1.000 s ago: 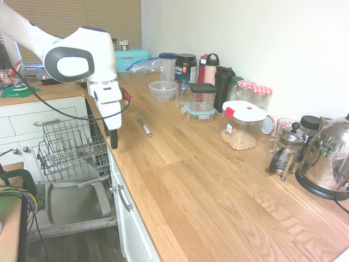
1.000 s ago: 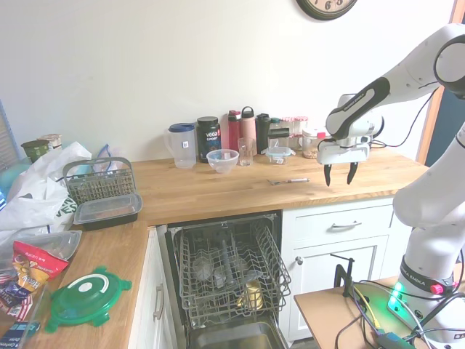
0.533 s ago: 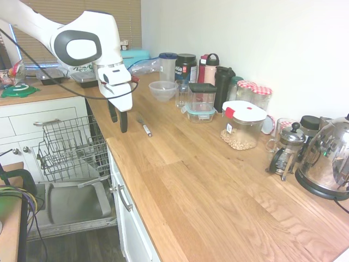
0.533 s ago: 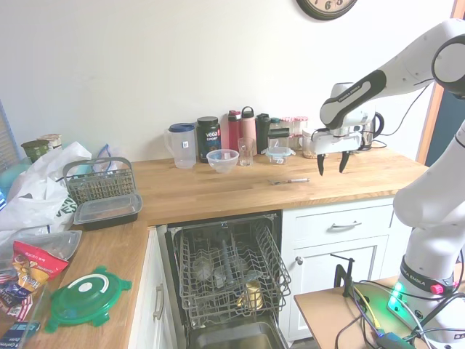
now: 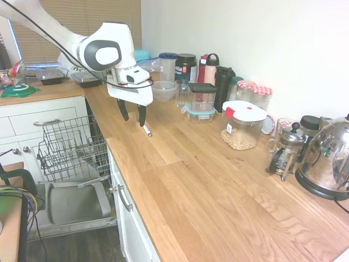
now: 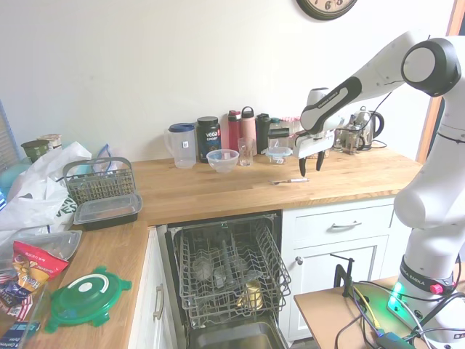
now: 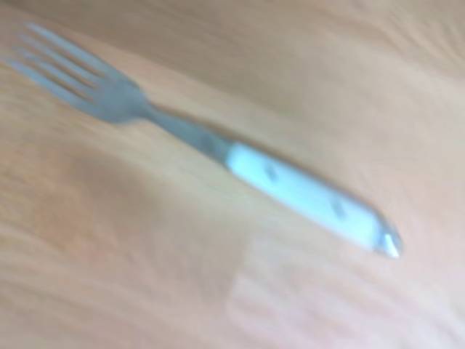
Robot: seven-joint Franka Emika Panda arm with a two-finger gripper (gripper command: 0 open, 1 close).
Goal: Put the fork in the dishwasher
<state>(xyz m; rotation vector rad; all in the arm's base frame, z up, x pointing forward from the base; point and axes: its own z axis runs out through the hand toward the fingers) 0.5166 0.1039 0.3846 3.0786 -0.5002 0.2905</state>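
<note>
Gripper (image 5: 134,113), jaws apart and empty, has been swung over from the counter edge to just above the fork (image 5: 146,129) lying beside the clear bowl (image 5: 162,89), so pickup looks next.

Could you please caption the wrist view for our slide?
Blurred close-up of the fork lying flat on the wooden counter.

The gripper (image 5: 133,114) now hangs directly over the fork (image 5: 145,129), well in from the worktop (image 5: 191,180) edge above the dishwasher (image 6: 227,280) where it hung a second ago. Across the three moments it travels steadily toward the fork. Its wrist turns as well, so both spread fingers (image 6: 318,161) now show side by side above the fork.
</note>
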